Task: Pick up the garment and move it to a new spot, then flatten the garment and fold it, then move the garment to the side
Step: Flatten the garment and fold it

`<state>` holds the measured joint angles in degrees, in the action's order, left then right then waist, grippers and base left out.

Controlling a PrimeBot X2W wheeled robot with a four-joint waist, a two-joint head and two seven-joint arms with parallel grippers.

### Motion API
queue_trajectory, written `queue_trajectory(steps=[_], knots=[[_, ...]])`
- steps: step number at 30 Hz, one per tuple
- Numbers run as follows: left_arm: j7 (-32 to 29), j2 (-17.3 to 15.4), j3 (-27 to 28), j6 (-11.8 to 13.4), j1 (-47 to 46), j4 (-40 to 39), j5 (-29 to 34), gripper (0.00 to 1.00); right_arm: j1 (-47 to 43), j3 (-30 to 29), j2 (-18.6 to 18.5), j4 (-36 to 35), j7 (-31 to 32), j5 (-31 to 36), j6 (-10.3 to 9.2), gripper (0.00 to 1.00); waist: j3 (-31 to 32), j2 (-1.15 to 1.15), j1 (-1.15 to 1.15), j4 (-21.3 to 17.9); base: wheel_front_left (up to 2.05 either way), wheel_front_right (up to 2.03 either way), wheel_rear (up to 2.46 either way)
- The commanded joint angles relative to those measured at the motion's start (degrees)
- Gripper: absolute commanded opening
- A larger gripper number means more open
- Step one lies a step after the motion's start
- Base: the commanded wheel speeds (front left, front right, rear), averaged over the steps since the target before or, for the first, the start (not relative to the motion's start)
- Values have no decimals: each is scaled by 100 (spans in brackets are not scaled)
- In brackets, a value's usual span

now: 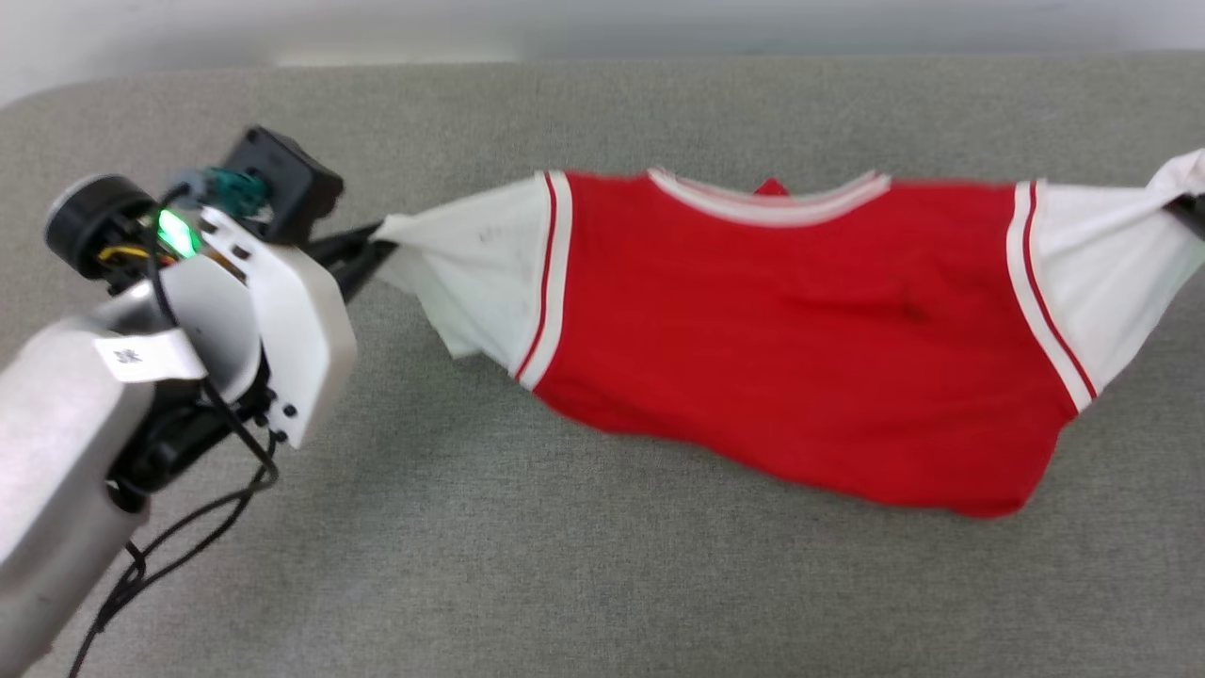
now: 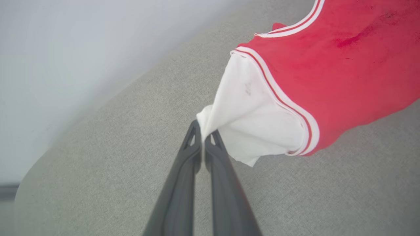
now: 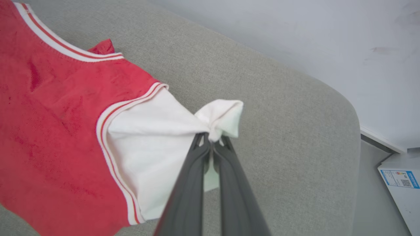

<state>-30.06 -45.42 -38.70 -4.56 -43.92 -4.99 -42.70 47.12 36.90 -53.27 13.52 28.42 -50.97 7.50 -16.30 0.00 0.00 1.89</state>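
One garment (image 1: 800,339) was stretched over the grey tabletop (image 1: 565,565) between two grippers, the left gripper (image 2: 204,129) with jaws clamped on one white sleeve (image 2: 249,114), the right gripper (image 3: 211,139) likewise on the other.

left fingers (image 2: 180,190) clamped, right fingers (image 3: 188,190) clamped, seemingly outstretched

Shirt (image 1: 800,348): soft knit cloth, matt. Red body has a faint fuzzy nap; white sleeves look thinner, smooth, creased. Worktop (image 1: 565,584): grey woven fabric cover, matt, slightly coarse. Left end effector (image 2: 205,129) & right end effector (image 3: 212,139): dark grey plastic fingers, smooth, matt-to-satin. Arm shell (image 1: 301,320), centre-left in head view: pale hard plastic, smooth, slight sheen. Cable (image 1: 188,524): black, glossy. Wall (image 2: 65,49): smooth, matt.
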Motion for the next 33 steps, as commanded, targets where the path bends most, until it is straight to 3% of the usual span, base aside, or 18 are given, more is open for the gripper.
queue_trajectory(steps=[1,7,16,26,33], knots=[[95,-52,97,41,-121,-50,12,0,73,-73,-49,-98,-117,8,-2,0,191,0,0,-68,0,0,0],[374,13,375,138,-479,-176,96,0,286,-352,-90,-429,-402,177,-3,0,234,0,0,-97,0,0,0],[666,562,537,-41,-1925,378,368,0,1456,-657,186,-443,-802,1049,-3,0,-127,0,0,-81,0,0,0],[1338,1151,619,-187,-4091,1856,950,0,3486,-764,959,596,-1343,1981,-3,0,-819,0,0,-102,0,0,0],[1991,1440,466,-270,-5599,3004,1163,0,4795,-642,1291,1353,-1706,2566,-3,0,-1240,0,0,-111,0,0,0]])
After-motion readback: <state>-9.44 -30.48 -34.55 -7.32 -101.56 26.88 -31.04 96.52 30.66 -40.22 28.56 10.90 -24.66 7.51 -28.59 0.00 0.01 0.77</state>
